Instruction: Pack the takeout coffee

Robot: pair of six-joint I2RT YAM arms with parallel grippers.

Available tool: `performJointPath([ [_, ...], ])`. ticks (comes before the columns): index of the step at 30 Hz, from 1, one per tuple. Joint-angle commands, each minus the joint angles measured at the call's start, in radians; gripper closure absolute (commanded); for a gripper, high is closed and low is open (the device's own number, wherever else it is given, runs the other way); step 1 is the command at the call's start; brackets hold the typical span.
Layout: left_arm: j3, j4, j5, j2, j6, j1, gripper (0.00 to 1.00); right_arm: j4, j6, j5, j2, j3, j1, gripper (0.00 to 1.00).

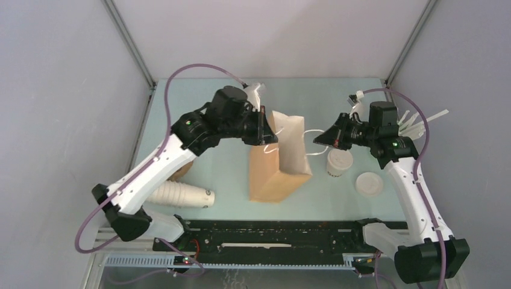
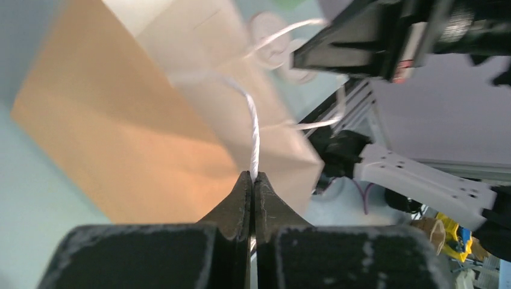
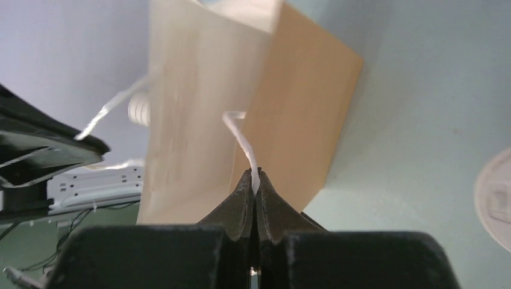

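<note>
White arms (image 1: 150, 171), black fingers (image 2: 236, 208), purple cables (image 1: 202, 65)

Paper bag (image 1: 280, 162) blocks mid-table, flanked by left gripper (image 2: 253, 180) and right gripper (image 3: 255, 180), both clamped on its white handles (image 2: 253, 129). Lidded cup (image 1: 339, 162) stands just right of the bag, close to right gripper, loose lid (image 1: 369, 183) near it. Cup stack (image 1: 181, 194) lies front-left. Bare table (image 1: 319, 96) behind and in front of the bag.

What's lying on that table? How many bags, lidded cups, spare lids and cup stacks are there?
paper bag: 1
lidded cup: 1
loose lid: 1
stack of nested cups: 1
Total: 4
</note>
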Motion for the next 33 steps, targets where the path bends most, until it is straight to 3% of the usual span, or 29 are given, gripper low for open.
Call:
performJointPath([
  [1, -0.014, 0.054, 0.029, -0.018, 0.001, 0.045, 1.00, 0.023, -0.043, 0.014, -0.010, -0.036, -0.017, 1.00],
  [3, 0.086, 0.022, 0.011, -0.012, 0.020, 0.046, 1.00, 0.064, -0.001, -0.036, 0.017, -0.032, 0.006, 1.00],
  [10, 0.678, -0.200, -0.044, 0.106, 0.064, 0.044, 1.00, 0.234, 0.180, -0.043, -0.010, 0.031, 0.136, 1.00],
  [14, 0.605, -0.174, -0.069, 0.090, 0.046, 0.046, 1.00, 0.187, 0.153, -0.028, -0.003, 0.017, 0.104, 1.00],
  [18, 0.331, -0.164, -0.074, 0.048, -0.039, 0.079, 1.00, 0.118, 0.053, -0.031, 0.015, -0.089, 0.022, 1.00],
  [22, 0.096, -0.130, -0.023, 0.048, -0.030, 0.101, 1.00, 0.022, -0.072, 0.004, 0.035, -0.180, -0.042, 1.00],
  [24, 0.119, -0.133, 0.017, 0.066, -0.013, 0.101, 1.00, -0.004, -0.079, 0.008, 0.017, -0.154, -0.041, 1.00],
  [30, 0.360, -0.176, -0.008, 0.088, 0.053, 0.100, 1.00, 0.101, 0.072, -0.039, 0.020, -0.012, 0.012, 1.00],
  [33, 0.401, -0.169, -0.001, 0.054, 0.070, 0.099, 1.00, 0.173, 0.156, -0.043, 0.024, 0.094, 0.056, 1.00],
])
